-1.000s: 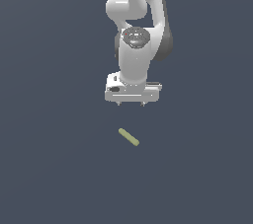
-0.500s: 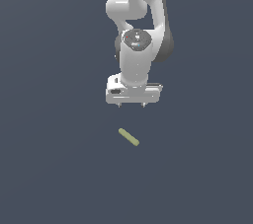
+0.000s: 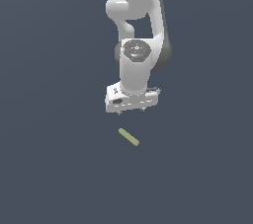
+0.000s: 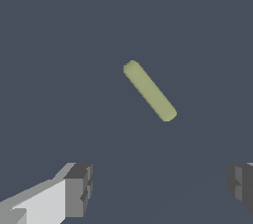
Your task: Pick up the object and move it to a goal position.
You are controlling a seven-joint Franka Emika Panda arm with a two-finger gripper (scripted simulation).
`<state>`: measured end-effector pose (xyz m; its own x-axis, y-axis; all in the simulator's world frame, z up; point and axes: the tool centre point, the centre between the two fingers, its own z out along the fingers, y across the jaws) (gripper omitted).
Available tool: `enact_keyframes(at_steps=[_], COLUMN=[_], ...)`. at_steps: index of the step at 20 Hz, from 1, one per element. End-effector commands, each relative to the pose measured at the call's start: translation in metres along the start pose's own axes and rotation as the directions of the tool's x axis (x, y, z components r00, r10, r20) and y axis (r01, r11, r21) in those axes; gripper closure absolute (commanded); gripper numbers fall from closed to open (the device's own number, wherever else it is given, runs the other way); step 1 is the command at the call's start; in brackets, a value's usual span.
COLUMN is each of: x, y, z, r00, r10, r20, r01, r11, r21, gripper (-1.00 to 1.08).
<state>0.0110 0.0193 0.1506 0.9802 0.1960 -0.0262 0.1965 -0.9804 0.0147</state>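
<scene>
- Rod (image 3: 128,137) lay flat on the dark surface (image 3: 54,168), angled diagonally, in the same spot and heading as in the two earlier exterior shots. It had not been touched.
- Claw (image 3: 131,111) hung above it, apart from it, with a clear gap between the fingertips and the rod in the exterior view.
- Change over the last second: the claw body had rotated about its vertical axis. It had sat roughly square to the camera; it then showed tilted, the end on the exterior view's left lower in the picture than the other.
- Its height looked a little lower in the last of the three shots, so the motion was yaw with some descent.
- Claw was released: the wrist view showed two fingertips (image 4: 78,189) spread wide, nothing between them, and the rod (image 4: 149,91) sat ahead of the gap, not yet inside it.
- My read: that was pre-grasp alignment, turning the fingers so they would close across the rod's thin axis instead of along its length.
- Task stage was early: no contact, no lift. No goal marker was visible in either view.
- Next move probably needed a short lateral shift to centre the rod in the gap, then a straight drop.
- Risk: the rod is thin and round, so an off-centre close could roll or flick it away.
</scene>
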Motion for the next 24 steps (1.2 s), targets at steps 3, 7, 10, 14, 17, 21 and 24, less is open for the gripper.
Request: enact_keyframes(at_steps=[3,7,10,14,17,21,24], x=[0.011,0.02,0.027,0.036,0.042,0.048,0.051], y=[0.003,0.006,0.009,0.012,0.014,0.016,0.017], z=[0.014,0.028,0.039,0.053,0.064,0.075,0.082], r00=[0.993,0.975,0.954,0.916,0.883,0.842,0.816], r10=[-0.115,-0.222,-0.3,-0.401,-0.469,-0.539,-0.577], r20=[-0.003,-0.006,-0.009,-0.013,-0.017,-0.022,-0.025], r01=[0.115,0.222,0.3,0.401,0.469,0.539,0.578], r11=[0.993,0.975,0.954,0.916,0.883,0.842,0.816], r21=[-0.002,-0.002,-0.003,-0.003,-0.003,-0.004,-0.004], gripper=[-0.92,-0.92,-0.92,-0.92,-0.92,-0.92,-0.92])
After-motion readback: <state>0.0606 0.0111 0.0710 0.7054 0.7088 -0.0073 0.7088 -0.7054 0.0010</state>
